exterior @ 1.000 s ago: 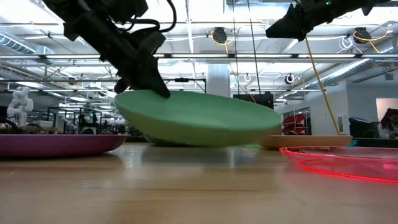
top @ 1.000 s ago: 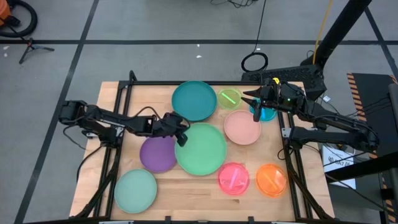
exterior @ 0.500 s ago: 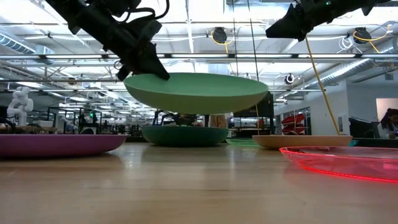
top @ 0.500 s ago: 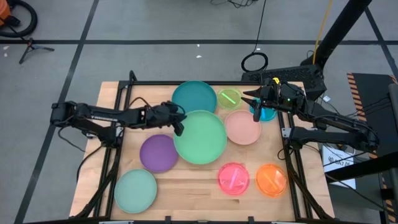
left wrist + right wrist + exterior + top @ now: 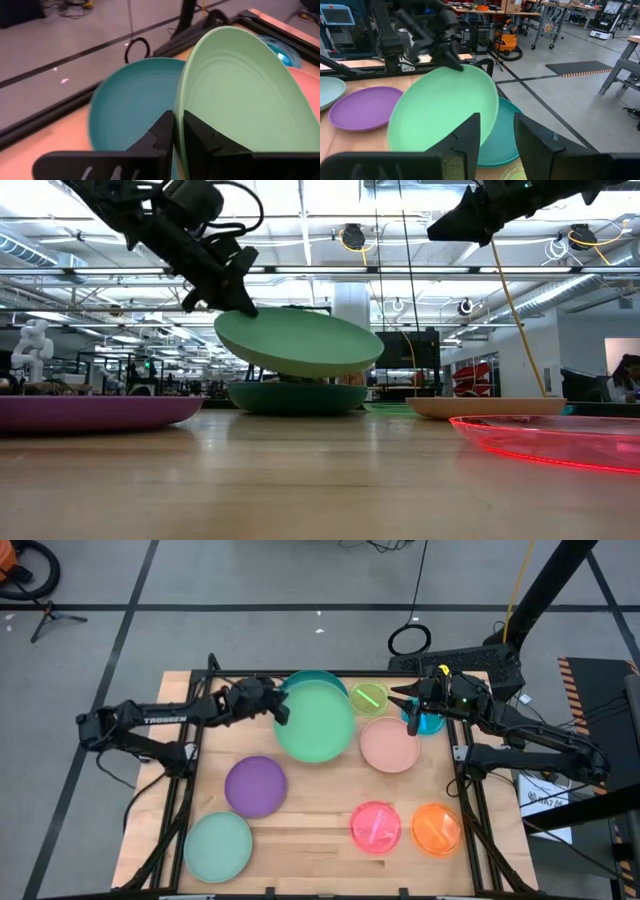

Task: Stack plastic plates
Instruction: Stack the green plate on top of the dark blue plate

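Since a second ago my left gripper [image 5: 283,712] has carried the big green plate [image 5: 313,720] away from the purple plate [image 5: 255,785] to hang tilted over the teal plate [image 5: 305,677] — which it now hides almost entirely from above. My left jaws pinch the green plate's rim. My right gripper [image 5: 496,131] waits above the blue plate [image 5: 430,723], jaws spread — that plate mostly covered.

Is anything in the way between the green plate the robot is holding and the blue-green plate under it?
Nothing visible. The left gripper holds the green plate by its rim, tilted just above the teal plate, with only open air between them.
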Robot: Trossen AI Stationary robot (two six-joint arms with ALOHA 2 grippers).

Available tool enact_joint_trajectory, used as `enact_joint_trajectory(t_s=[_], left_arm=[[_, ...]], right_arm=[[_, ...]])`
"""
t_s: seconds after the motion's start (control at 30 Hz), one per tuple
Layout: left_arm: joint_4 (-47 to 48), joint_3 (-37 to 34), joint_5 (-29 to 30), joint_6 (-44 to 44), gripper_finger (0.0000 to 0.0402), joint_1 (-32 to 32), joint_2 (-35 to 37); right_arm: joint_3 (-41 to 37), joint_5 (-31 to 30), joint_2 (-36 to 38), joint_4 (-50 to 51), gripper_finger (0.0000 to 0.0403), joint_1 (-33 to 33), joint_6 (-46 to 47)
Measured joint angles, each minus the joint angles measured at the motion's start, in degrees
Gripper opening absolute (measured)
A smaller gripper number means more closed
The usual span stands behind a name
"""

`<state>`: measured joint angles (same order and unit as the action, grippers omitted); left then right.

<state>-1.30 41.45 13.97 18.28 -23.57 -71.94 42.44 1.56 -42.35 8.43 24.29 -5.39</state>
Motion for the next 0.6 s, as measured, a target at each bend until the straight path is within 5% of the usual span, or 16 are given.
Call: enact_joint_trajectory(t_s=[0.6], left_arm=[[-1.66, 0.0, -2.62, -0.26, 0.0035, -11.59, -0.02]], right_arm=[[0.01, 0.0, 0.0, 0.0, 0.0114, -0.01, -0.14]])
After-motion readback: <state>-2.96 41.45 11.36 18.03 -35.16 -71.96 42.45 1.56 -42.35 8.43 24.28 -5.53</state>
